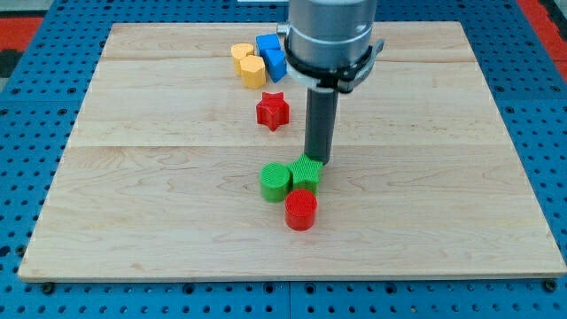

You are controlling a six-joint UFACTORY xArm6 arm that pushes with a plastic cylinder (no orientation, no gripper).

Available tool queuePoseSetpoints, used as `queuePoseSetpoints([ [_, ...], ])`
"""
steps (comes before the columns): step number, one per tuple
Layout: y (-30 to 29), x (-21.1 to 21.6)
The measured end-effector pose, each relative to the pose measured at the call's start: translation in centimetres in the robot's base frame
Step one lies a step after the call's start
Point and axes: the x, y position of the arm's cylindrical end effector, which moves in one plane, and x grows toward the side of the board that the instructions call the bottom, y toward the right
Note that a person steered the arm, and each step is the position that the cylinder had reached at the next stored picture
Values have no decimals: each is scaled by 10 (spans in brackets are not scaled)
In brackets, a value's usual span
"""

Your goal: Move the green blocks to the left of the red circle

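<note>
Your tip (317, 162) has no jaws to open or shut; it touches the top edge of a green block (306, 173). A green cylinder (275, 182) sits beside it to the view's left, the red circle (301, 209) just below. Bare board (461, 177) lies open right of the tip.
</note>
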Motion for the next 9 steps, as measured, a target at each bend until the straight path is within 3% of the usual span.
queuePoseSetpoints([
  [4,24,6],
  [7,-38,22],
  [9,-32,33],
])
